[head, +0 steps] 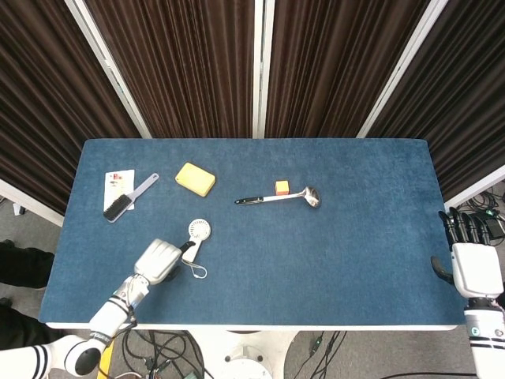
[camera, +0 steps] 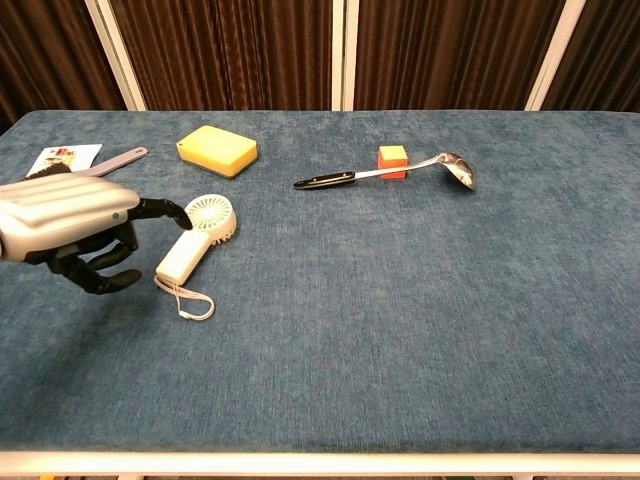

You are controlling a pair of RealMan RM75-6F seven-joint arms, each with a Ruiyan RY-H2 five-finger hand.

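Left hand beside the fan, fingers apparently touching, not yet grasping; lifting remains; right hand released.

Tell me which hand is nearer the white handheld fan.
Left. The left hand is right beside the fan, fingers at its handle; the right hand hangs off the table's far right edge.

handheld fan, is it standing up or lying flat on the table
Lying flat. The handheld fan rests on its side on the blue table, round head away from the camera, strap loop trailing; the left hand is beside its handle.
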